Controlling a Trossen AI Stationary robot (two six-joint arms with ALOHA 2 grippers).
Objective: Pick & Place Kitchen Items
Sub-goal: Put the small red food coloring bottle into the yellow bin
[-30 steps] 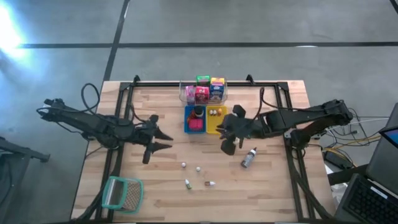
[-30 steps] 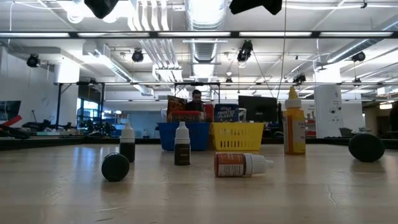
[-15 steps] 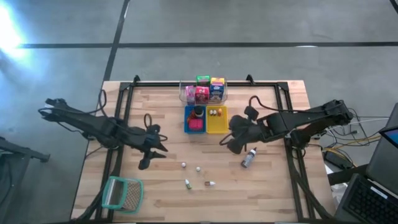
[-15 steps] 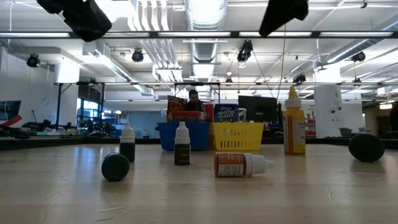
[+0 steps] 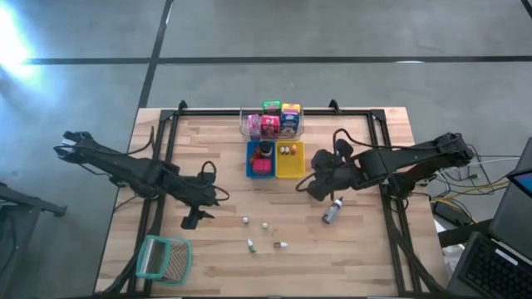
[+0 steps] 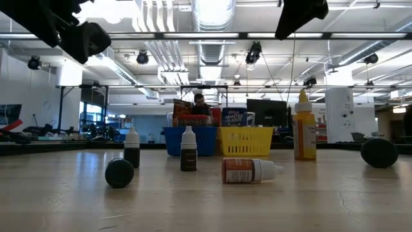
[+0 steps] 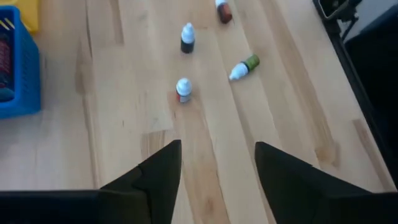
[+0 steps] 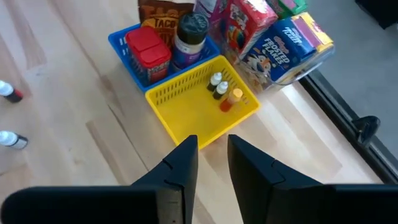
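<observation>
High view: grey bottle [image 5: 332, 211] flat, cap toward table's back-right; left hand [image 5: 190, 221] wide, empty.

From my seat I see grey concrete floor [image 5: 332, 29] at twelve o'clock, ceiling strip lights [image 6: 212, 35] overhead, and a laptop [image 5: 499, 249] at four.
</observation>
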